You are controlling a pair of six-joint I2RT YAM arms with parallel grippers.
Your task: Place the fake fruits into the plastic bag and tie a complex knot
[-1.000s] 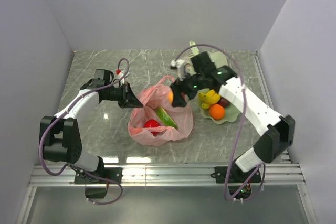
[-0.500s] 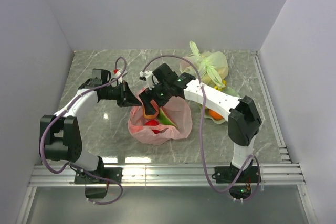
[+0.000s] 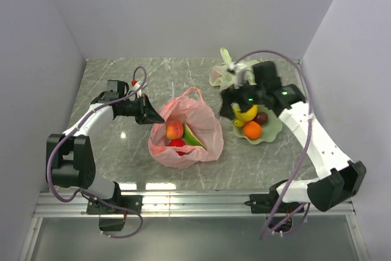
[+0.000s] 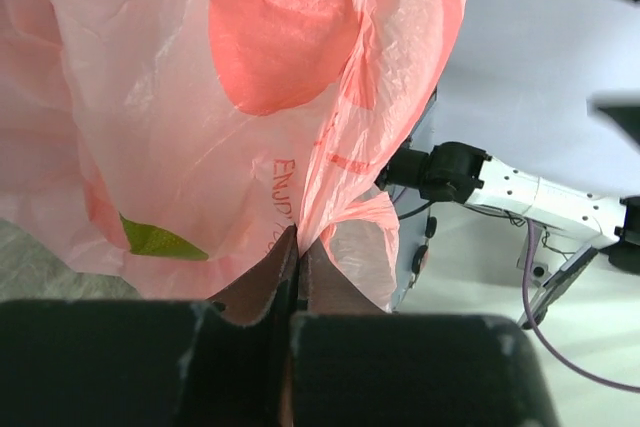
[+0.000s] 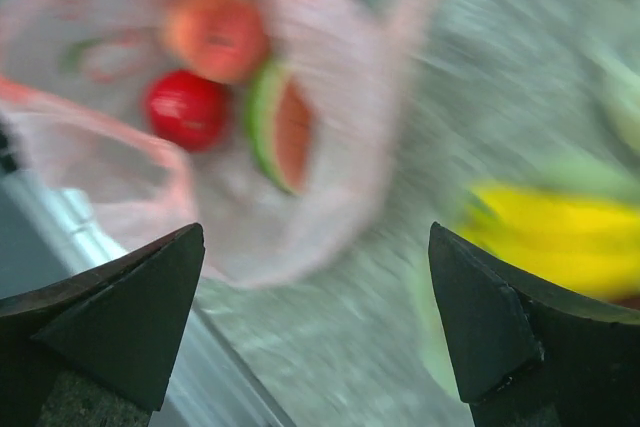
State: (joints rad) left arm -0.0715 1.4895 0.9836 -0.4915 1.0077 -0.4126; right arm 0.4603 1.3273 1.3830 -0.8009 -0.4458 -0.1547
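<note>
Your left gripper (image 4: 292, 265) is clamped on the left rim of the pink bag (image 3: 201, 128), which lies mouth-open mid-table; inside it sit a peach (image 3: 174, 129), a small red fruit (image 3: 178, 144) and a green slice (image 3: 194, 137); your right gripper (image 5: 315, 247), jaws wide and empty, hangs by the plate (image 3: 273, 131), where bananas (image 3: 245, 113) and an orange (image 3: 252, 130) lie.
</note>
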